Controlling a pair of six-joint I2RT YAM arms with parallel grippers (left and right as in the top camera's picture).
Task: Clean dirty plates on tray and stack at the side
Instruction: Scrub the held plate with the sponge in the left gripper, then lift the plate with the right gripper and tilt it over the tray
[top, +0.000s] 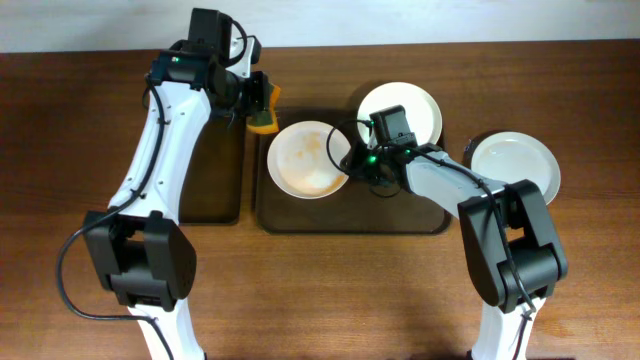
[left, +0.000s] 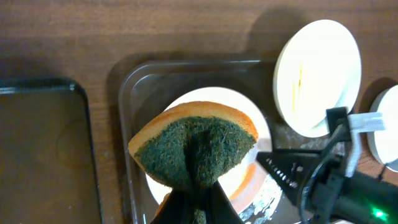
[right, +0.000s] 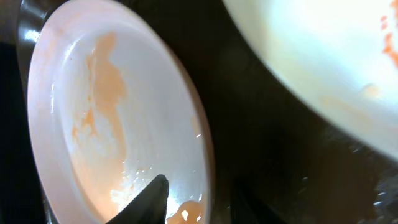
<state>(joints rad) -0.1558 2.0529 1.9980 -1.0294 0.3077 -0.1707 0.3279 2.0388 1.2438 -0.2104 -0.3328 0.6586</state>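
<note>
On the tray (top: 350, 212), left half, lies a sauce-smeared plate (top: 305, 160); right end effector (top: 352, 160) straddles its right rim, one finger inside, one outside; pinching or not, cannot tell; left end effector (top: 256, 100) clamped on a sponge (top: 263, 122) at the tray's far-left corner.

The top camera hangs high over the table (top: 320, 300) and looks straight down. It is far away, so it sees both arms, the tray (top: 350, 215) and all three plates (top: 400, 108). The left wrist camera sits behind the left claw (left: 198, 205). It looks down past the sponge (left: 194, 152) in that claw, not too close. The right wrist camera sits behind the right claw (right: 199, 196). It looks at the smeared plate (right: 112, 112) right at the fingers, very close and blurry. All three views share this smeared plate. The left wrist view also catches the right claw, beside the sponge.
</note>
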